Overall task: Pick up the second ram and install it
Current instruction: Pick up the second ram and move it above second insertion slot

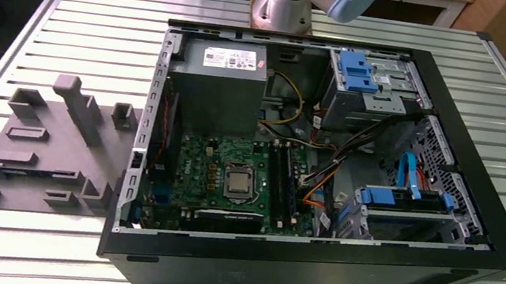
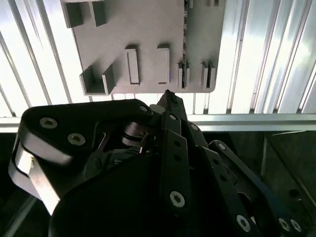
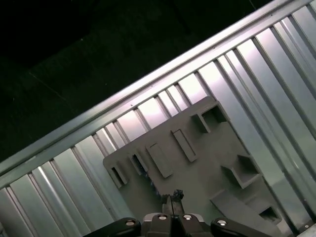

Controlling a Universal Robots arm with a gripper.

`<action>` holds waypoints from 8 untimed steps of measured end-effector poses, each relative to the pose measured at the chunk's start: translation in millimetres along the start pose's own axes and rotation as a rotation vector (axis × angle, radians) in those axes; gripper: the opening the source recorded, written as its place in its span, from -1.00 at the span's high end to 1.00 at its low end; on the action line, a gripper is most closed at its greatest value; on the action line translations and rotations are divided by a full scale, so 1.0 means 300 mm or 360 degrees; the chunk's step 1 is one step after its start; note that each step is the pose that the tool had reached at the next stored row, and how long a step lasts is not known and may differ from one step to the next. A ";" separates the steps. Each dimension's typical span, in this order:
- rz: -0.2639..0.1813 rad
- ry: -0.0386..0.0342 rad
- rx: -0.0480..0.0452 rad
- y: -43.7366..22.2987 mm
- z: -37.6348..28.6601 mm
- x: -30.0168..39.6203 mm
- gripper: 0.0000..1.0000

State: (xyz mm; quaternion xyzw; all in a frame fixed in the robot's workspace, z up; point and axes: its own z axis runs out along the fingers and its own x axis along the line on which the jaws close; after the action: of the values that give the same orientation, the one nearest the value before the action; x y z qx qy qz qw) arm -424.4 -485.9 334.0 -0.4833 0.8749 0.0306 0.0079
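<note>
Evidently the gripper point(image 2: 168, 97) is closed, its fingertips drawn together with nothing seen between them, poised above the grey holder plate point(image 2: 143, 29). The second ram point(image 2: 185, 47) stands on edge in a narrow slot of that plate, near the fingertips but apart. In the exterior view the plate lies at nine o'clock of the computer case point(image 1: 314, 271).

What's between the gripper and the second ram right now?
Nothing visible. The gripper hangs over the grey holder plate, close to the second ram, which stands on edge in the plate, with open air between them.
</note>
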 end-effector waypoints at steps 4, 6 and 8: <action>-0.0116 0.0005 -0.0005 0.000 0.002 0.000 0.79; -0.0173 0.0008 -0.0008 0.000 0.003 0.000 0.79; -0.0230 0.0011 -0.0010 0.000 0.005 0.000 0.79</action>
State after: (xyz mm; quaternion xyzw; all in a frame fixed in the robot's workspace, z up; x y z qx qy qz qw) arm -424.4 -485.9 332.6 -0.5455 0.8375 0.0311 0.0057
